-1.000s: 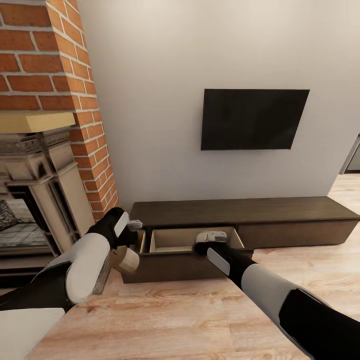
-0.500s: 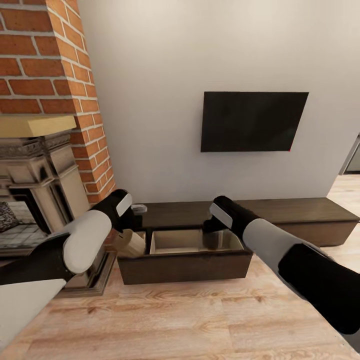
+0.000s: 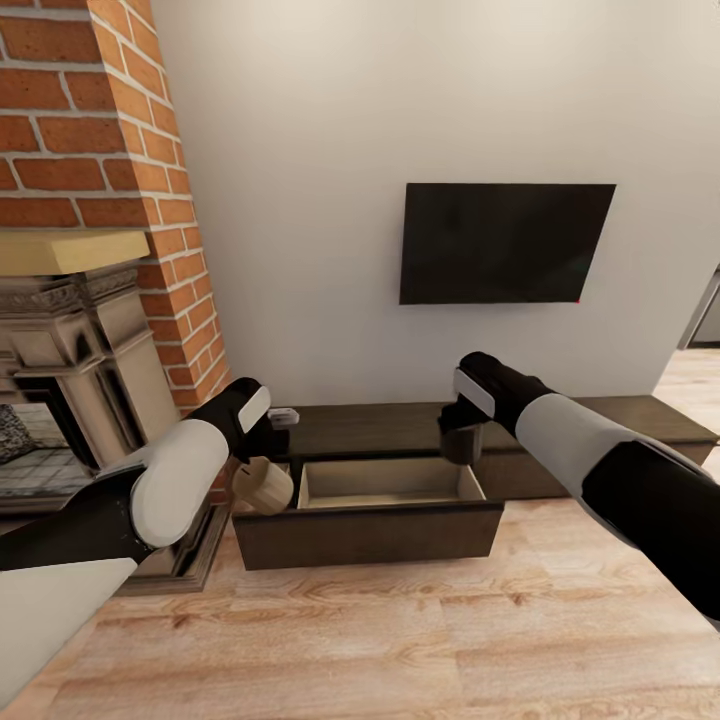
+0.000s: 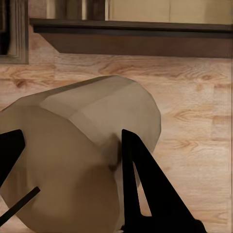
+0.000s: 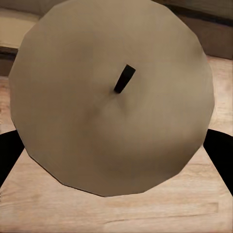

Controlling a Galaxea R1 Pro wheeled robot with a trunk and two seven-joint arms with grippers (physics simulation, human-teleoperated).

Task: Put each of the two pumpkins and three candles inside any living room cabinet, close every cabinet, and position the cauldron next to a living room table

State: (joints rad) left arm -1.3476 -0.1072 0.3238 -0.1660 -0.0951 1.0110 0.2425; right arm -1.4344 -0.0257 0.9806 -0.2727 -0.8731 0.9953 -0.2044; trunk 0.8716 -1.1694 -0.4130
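The dark-brown cabinet (image 3: 560, 425) runs along the wall, with one drawer (image 3: 370, 530) pulled out and its pale inside bare. My left gripper (image 3: 262, 476) is shut on a beige candle (image 3: 266, 488), held tilted just outside the drawer's left end. In the left wrist view that candle (image 4: 82, 160) lies between the black fingers (image 4: 145, 189). My right gripper (image 3: 459, 446) is shut on a second candle (image 3: 459, 443) above the drawer's back right corner. The right wrist view faces that candle's top (image 5: 97, 131) and its dark wick (image 5: 124, 78). Pumpkins, cauldron and table are out of view.
A brick chimney (image 3: 100, 130) and an ornate beige fireplace (image 3: 70, 380) stand close at the left. A black TV (image 3: 505, 243) hangs on the wall above the cabinet. Light wooden floor (image 3: 400, 640) lies in front of the drawer.
My right arm has risen from the drawer and moved right, carrying its candle. The left gripper has lifted its candle a little, up to the drawer's rim. The view shifted slightly at first.
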